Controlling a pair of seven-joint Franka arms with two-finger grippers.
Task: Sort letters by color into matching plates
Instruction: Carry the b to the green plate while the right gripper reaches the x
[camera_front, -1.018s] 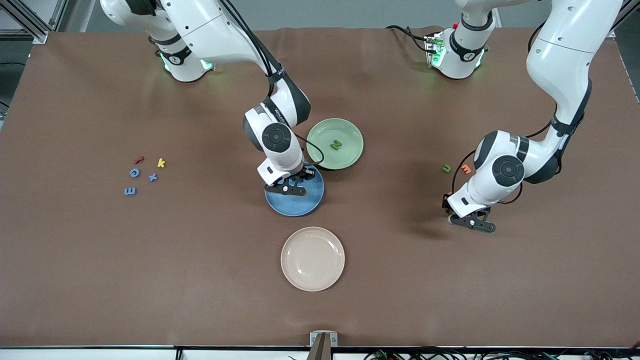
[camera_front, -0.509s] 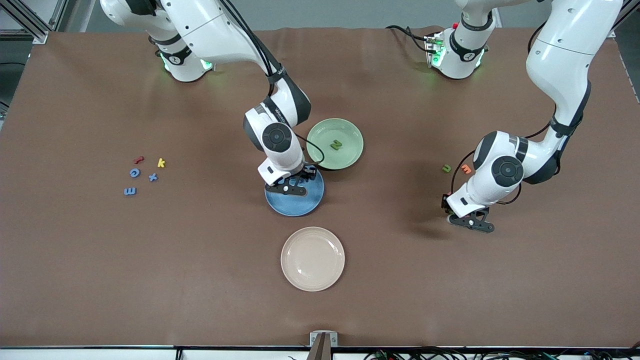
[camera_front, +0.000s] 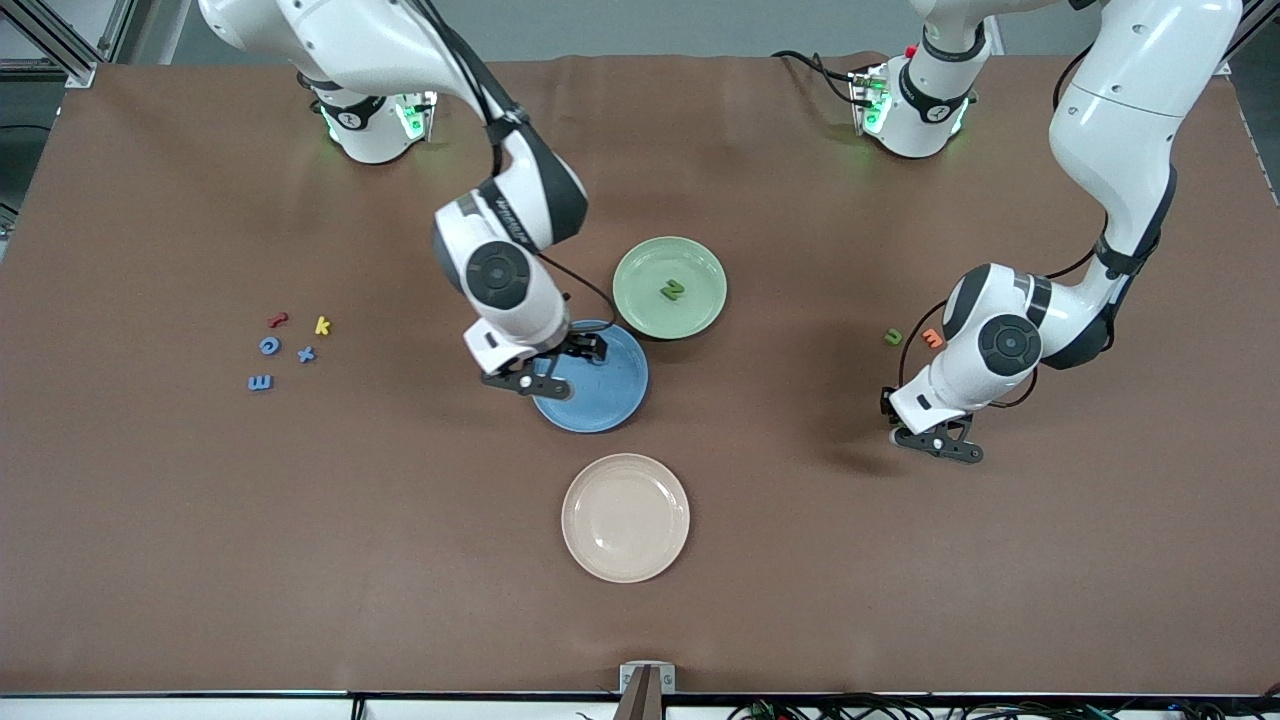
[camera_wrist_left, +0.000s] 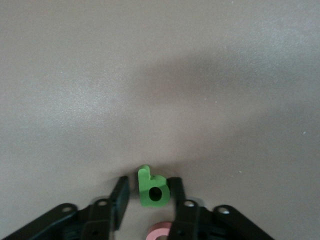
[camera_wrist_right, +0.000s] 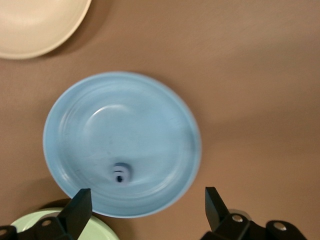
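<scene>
My left gripper (camera_front: 937, 446) is down at the table near the left arm's end, its fingers narrowly straddling a green letter b (camera_wrist_left: 152, 187). One finger touches the letter and a slim gap shows at the other. My right gripper (camera_front: 548, 364) hangs open over the rim of the blue plate (camera_front: 603, 393). In the right wrist view (camera_wrist_right: 146, 198) a small blue letter (camera_wrist_right: 120, 173) lies loose inside that plate (camera_wrist_right: 75, 125). A green N (camera_front: 674, 290) rests in the pale green plate (camera_front: 640, 268). Three blue letters (camera_front: 270, 346) lie grouped toward the right arm's end. A green u (camera_front: 893, 337) lies near the left arm.
A cream plate (camera_front: 625, 517) sits nearer the front camera than the blue plate. Red (camera_front: 278, 320) and yellow (camera_front: 322, 325) letters lie among the blue ones. An orange letter (camera_front: 932, 338) lies beside the green u, and a pink letter (camera_wrist_left: 162, 231) lies under the left gripper.
My right gripper opened, left the blue letter in the blue plate and shifted toward the right arm's end. My left gripper's fingers narrowed around the green b.
</scene>
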